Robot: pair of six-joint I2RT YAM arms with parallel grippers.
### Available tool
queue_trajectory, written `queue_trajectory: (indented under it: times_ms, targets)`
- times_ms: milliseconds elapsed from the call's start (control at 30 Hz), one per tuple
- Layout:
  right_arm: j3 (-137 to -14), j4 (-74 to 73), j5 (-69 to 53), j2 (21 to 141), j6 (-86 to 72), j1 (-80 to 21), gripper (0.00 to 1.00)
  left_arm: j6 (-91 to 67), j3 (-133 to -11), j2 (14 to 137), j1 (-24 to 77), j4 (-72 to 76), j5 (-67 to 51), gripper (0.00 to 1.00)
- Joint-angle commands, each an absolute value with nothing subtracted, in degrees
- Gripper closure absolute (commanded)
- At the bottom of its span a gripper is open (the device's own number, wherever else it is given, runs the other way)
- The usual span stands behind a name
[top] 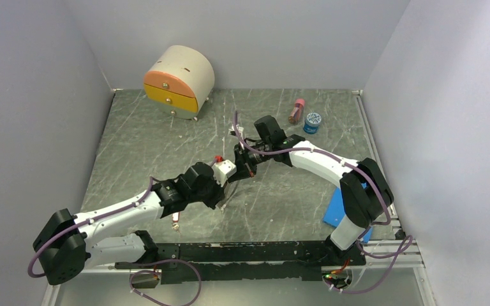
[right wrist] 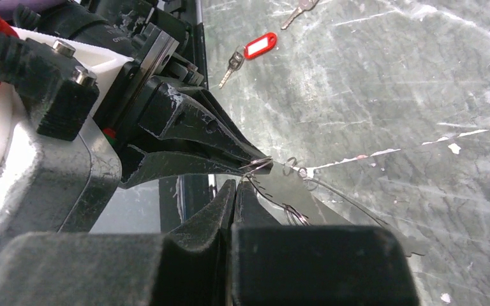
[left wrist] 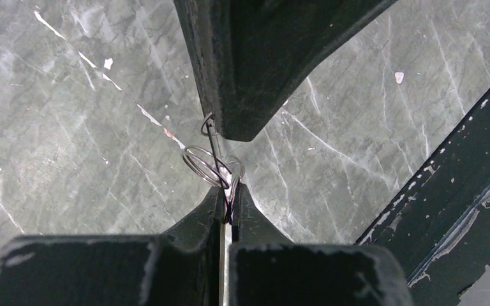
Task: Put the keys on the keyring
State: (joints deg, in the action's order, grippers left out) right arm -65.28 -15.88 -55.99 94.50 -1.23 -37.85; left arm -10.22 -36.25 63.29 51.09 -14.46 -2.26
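The two arms meet over the middle of the table [top: 166,140], fingertips almost touching, and the keyring [left wrist: 210,169] hangs between them, off the surface. The left gripper [left wrist: 228,203] has its jaws pressed together, with a small coil of the ring's thin wire caught right at the tips; the coil fans out just beyond the fingertips, and a straight bit of wire runs from it to the tip of the right arm's finger, where a smaller loop shows against its edge. The right gripper [right wrist: 234,191] is closed too, with no gap between its jaws, and wire comes out at their tips. From the right wrist view the rest of the hoop sweeps away from both sets of jaws in a long thin arc above the table, throwing a pale shadow on the marbled top. Exactly which part of the wire each pair of jaws pinches is too fine to tell. The keys [right wrist: 255,50] lie flat on the table, well apart from the jaws and off the ring: one with a red tag, a second beyond it at the frame's edge, both near the black rail at the arms' side
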Motion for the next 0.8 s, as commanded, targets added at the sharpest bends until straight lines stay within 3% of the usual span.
queue_trajectory:
  times_ms: [0,533,767]
  targets:
    - [-64.8,-4.8,-62.9,91.2,-8.0,-36.7,1.0,-10.0,-36.9,63.6,51.4,-14.5,-1.9,0.97]
    - [-57.5,17.9,-70.0,92.6,-26.4,-34.1,1.0,-8.9,-35.0,61.3,51.4,-9.7,-2.9,0.97]
    - [-52.4,40.7,-71.1,94.3,-42.9,-33.4,1.0,-6.1,-35.4,62.1,51.4,-8.8,-4.2,0.97]
